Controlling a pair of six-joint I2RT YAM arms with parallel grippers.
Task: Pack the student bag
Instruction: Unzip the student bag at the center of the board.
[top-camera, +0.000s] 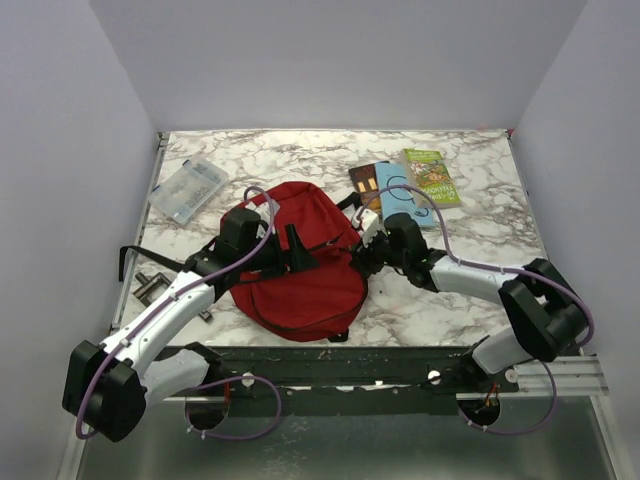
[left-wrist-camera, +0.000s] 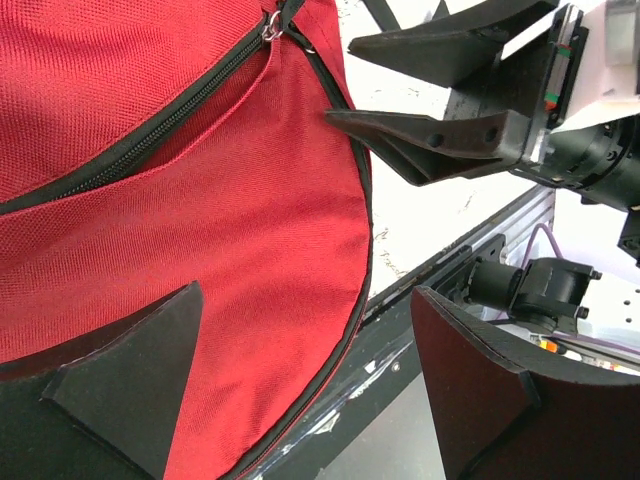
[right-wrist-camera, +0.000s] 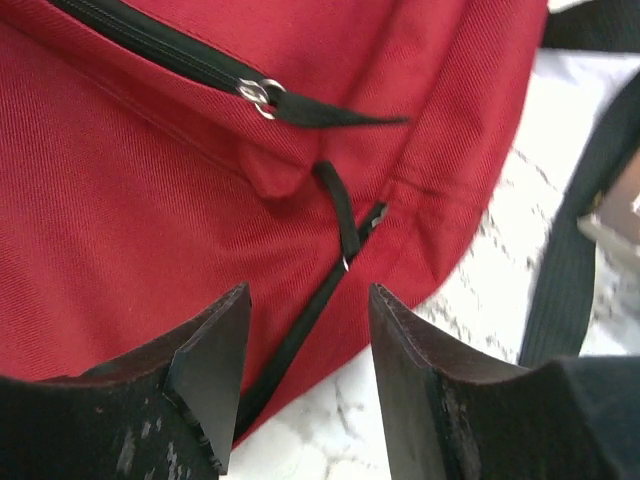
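Observation:
The student bag (top-camera: 300, 275) is a dark red backpack lying flat at the table's middle, near the front edge. My left gripper (top-camera: 297, 250) hovers over its top, jaws wide apart and holding nothing. In the left wrist view the bag (left-wrist-camera: 150, 200) fills the left side under the left gripper (left-wrist-camera: 305, 300), and the right gripper (left-wrist-camera: 440, 140) shows at the upper right. My right gripper (top-camera: 360, 262) is at the bag's right edge, open. Under the right gripper (right-wrist-camera: 310, 292) runs the bag's black edge zipper, with a black pull tab (right-wrist-camera: 345, 215) just ahead. A second zipper slider (right-wrist-camera: 262, 97) sits higher up.
Two books (top-camera: 380, 185) and a green book (top-camera: 432, 177) lie at the back right. A clear plastic case (top-camera: 188, 190) sits at the back left. Small dark items (top-camera: 150, 287) lie by the left edge. A black strap (right-wrist-camera: 570, 270) trails on the marble beside the bag.

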